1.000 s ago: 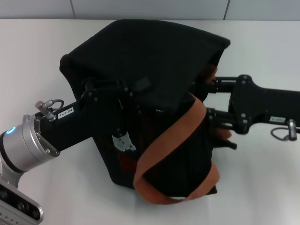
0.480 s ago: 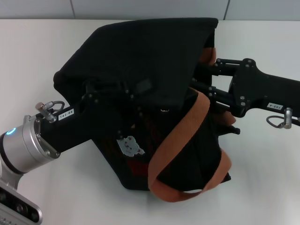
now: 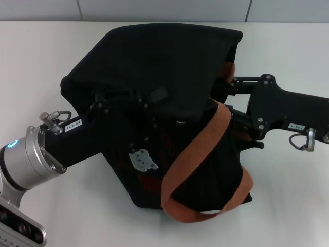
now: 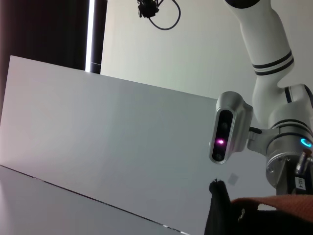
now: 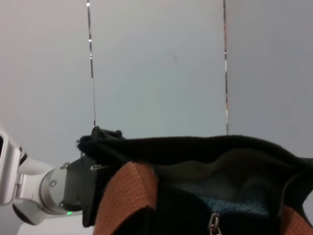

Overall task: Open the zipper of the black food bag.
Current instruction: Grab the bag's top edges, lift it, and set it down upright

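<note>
On the left of the white counter (image 3: pixel 46 67), the left arm is seen reaching in from the near left, and the left hand (image 3: pixel 134 100) is pressed against the front of the black fabric food bag (image 3: pixel 159 62). Its fingers are lost against the dark fabric, so it cannot be told whether they are spread or pinching anything.

The boxy black food bag is placed in the middle of the counter, tilted, with its top flap bulging upward toward the far side. A small pale bear print (image 3: pixel 143 159) is shown on its near front face, above red lettering that cannot be read. An orange-brown strap handle (image 3: pixel 198 154) is draped across the bag's right side and looped around its near right corner.

In the right wrist view, a small silver metal pull tab of the zipper (image 5: pixel 213 224) is seen hanging below the bag's mouth, where the fabric is parted and a pale lining shows.

On the right, the right hand (image 3: pixel 231 110) is held against the bag's right side, beside the strap; its fingers are partly open.
</note>
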Controlling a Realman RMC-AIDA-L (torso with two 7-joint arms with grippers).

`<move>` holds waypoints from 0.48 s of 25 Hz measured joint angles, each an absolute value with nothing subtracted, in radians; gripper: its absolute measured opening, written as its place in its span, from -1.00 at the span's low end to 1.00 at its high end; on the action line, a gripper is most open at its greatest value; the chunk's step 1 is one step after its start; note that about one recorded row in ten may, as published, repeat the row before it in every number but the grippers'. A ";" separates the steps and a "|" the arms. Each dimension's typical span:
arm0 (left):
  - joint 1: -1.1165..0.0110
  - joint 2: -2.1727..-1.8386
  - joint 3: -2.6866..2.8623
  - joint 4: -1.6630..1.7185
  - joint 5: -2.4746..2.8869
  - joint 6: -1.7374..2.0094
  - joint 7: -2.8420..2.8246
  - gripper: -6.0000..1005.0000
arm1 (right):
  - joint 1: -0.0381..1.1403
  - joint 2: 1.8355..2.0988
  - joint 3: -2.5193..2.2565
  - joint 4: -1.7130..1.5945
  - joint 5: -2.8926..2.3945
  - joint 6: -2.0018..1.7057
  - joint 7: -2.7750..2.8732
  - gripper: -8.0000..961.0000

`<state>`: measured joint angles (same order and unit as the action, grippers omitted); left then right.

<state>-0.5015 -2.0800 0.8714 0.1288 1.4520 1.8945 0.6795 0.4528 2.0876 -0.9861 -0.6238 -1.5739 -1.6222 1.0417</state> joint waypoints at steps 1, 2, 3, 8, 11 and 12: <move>-0.502 -2.080 0.872 0.129 1.452 1.895 0.679 -0.82 | 0.453 2.088 -0.993 -0.624 -1.574 -1.621 1.031 -0.07; -0.503 -2.080 0.872 0.129 1.452 1.895 0.679 -0.82 | 0.453 2.088 -1.000 -0.623 -1.573 -1.621 1.019 -0.11; -0.504 -2.080 0.872 0.129 1.452 1.895 0.679 -0.82 | 0.452 2.088 -1.009 -0.623 -1.572 -1.621 1.006 -0.14; -0.505 -2.080 0.873 0.129 1.452 1.895 0.678 -0.82 | 0.450 2.090 -1.050 -0.616 -1.566 -1.611 0.940 -0.25; -0.507 -2.080 0.873 0.129 1.452 1.895 0.678 -0.82 | 0.450 2.092 -1.052 -0.609 -1.559 -1.599 0.921 -0.26; -0.507 -2.080 0.873 0.129 1.451 1.894 0.678 -0.82 | 0.449 2.092 -1.053 -0.602 -1.545 -1.599 0.907 -0.26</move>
